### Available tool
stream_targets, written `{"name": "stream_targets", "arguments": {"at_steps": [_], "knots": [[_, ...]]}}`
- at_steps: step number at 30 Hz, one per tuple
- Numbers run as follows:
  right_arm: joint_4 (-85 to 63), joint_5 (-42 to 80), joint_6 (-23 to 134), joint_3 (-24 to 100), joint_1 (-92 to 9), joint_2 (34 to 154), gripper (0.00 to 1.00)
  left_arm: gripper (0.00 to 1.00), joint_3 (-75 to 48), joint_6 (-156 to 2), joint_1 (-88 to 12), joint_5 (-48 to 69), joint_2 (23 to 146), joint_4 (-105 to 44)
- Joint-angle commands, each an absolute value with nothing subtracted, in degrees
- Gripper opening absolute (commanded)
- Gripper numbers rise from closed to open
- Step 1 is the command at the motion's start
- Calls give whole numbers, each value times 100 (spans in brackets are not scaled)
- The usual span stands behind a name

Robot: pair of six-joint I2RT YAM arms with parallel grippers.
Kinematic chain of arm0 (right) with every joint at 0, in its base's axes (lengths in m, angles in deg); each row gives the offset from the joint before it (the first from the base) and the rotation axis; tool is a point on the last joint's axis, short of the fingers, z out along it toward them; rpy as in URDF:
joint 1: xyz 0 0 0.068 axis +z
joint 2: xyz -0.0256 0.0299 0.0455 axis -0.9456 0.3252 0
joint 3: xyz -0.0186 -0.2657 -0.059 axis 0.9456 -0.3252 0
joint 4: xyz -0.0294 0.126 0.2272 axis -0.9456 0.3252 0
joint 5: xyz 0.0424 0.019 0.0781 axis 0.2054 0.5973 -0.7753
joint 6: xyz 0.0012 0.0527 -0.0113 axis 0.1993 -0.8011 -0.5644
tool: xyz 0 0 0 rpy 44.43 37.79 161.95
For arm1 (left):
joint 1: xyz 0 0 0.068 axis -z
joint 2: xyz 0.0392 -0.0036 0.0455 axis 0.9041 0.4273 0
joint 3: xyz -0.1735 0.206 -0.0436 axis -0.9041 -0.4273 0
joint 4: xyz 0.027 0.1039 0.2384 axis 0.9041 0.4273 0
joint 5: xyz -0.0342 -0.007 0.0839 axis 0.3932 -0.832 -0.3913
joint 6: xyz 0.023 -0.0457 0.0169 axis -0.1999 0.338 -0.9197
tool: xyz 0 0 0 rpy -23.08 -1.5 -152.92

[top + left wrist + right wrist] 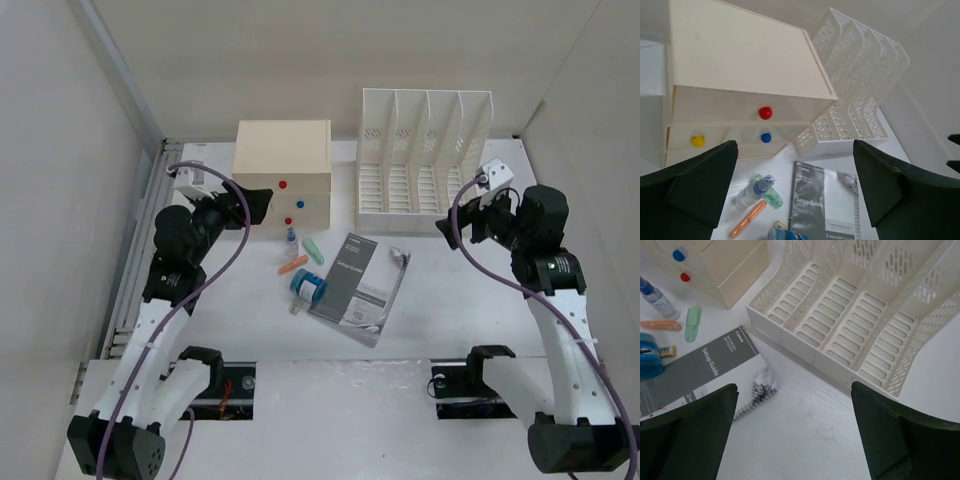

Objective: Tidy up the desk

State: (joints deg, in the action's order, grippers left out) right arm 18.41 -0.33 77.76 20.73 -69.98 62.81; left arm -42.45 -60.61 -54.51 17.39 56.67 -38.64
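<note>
Left gripper: jaws spread wide with nothing between them; it hangs high in front of the box.
Right gripper: also spread and empty, above bare tabletop by the rack's near right corner.
Beside the left gripper: the box sits at 11 o'clock in the wrist view. It shows red, blue and yellow knobs, and its drawers appear shut.
Beside the right gripper: the rack sits at 11 o'clock in the top view, and every slot that shows is bare.
Between the arms: a bottle, green tube, orange marker, blue tape and booklet lie close together. A small crumpled bit touches the booklet's far corner; what it is cannot be told.
Progress: the task looks barely begun, since nothing is filed in the rack and neither gripper holds anything.
Left to do: probably the booklet into a rack slot and the small items into the drawers.
Desk: a broad, flat, matte white top with faint grain, spanning the whole workspace. The box and rack stand at its 12 o'clock edge, and the clutter lies mid-desk.
</note>
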Motion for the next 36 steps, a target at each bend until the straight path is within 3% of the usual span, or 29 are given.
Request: {"name": "stream_targets", "arguments": {"at_steps": [1, 9, 10, 11, 13, 14, 15, 16, 17, 19, 29, 36], "knots": [[1768, -232, 7983, 1807, -7128, 5961, 100, 100, -4396, -6222, -5249, 2370, 5312, -4399], [1329, -1162, 7886, 1139, -7260, 5897, 100, 100, -4793, -6996, -4721, 2308, 4168, -4007], [1215, -1338, 7834, 1068, -7260, 5898, 92, 100, -4793, -6996, -4721, 2309, 4168, -3943], [1109, -1514, 7686, 911, -7260, 5950, 72, 100, -4793, -6944, -4721, 2413, 4168, -3943], [820, -1639, 7238, 743, -7260, 6011, 11, 97, -4793, -6699, -4660, 2651, 4395, -4083], [618, -1639, 7044, 682, -7260, 6012, 9, 94, -4793, -6697, -4599, 2765, 4501, -4136], [538, -1639, 6860, 603, -7260, 6143, 17, 83, -4793, -6697, -4520, 2844, 4633, -4136], [485, -1813, 6858, 602, -7260, 6214, 68, 79, -4645, -6697, -4519, 2845, 4886, -3980], [432, -1945, 6858, 541, -7260, 6293, 86, 76, -4573, -6697, -4467, 2845, 4993, -3900], [265, -2296, 6718, 461, -7260, 6581, 99, 72, -4520, -6697, -4466, 2897, 5073, -3846], [-341, -2272, 6005, 259, -6918, 8759, 99, 70, -5143, -6056, -4414, 3415, 5398, -4583], [-631, -1815, 5699, 136, -6795, 9484, 99, 69, -5091, -6170, -4160, 3171, 5960, -4514]]}}
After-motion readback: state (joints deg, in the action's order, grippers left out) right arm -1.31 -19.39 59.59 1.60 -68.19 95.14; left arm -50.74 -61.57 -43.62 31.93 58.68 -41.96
